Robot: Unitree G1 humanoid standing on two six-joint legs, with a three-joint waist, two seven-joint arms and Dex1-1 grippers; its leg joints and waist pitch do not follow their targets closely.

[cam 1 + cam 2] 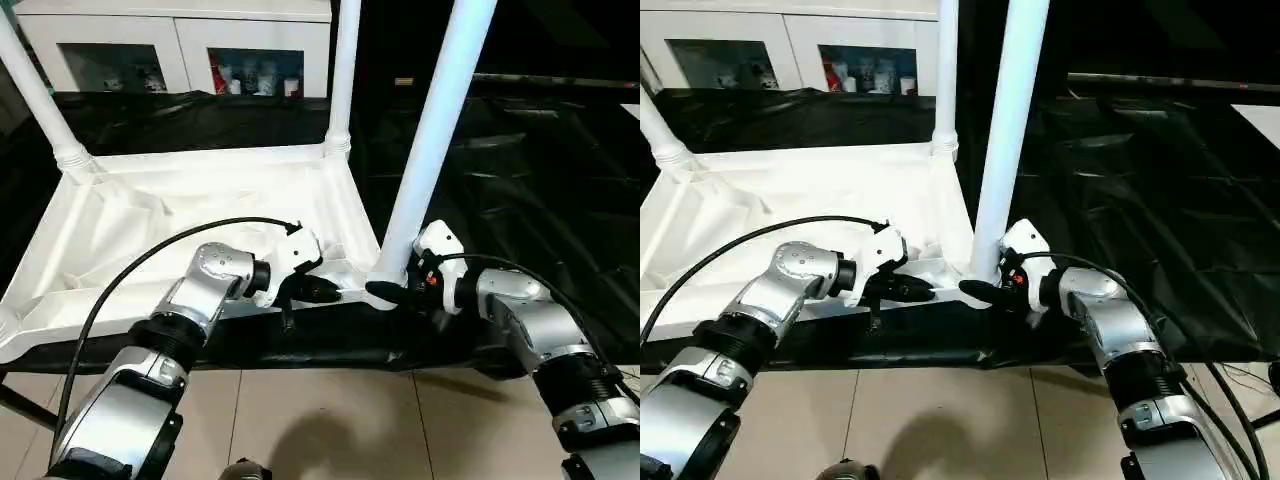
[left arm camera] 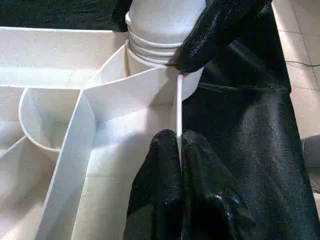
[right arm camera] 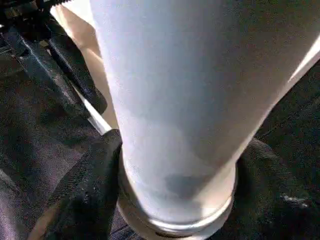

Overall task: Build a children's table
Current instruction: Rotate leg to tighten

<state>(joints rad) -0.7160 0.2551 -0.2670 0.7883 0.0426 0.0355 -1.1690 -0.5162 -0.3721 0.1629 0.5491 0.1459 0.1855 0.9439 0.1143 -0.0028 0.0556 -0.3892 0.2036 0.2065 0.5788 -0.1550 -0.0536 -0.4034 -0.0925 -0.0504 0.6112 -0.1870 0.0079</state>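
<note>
- The tabletop lies upside down on a black-draped surface, ribbed side up, so the corner sockets face upward to take the legs.
- The left gripper is shut on the thin near rim wall of the tabletop, one finger on each side; this looks meant to pin the top down while a leg is worked in.
- Just beyond that grip, at the near right corner, a leg stands a little tilted in its socket.
- The right gripper has a black finger on each side of the leg's base; whether they press it yet I cannot tell. Low down, a grip could steer or twist the leg home.
- Two more legs rise from the far corners, well beyond both grippers.
</note>
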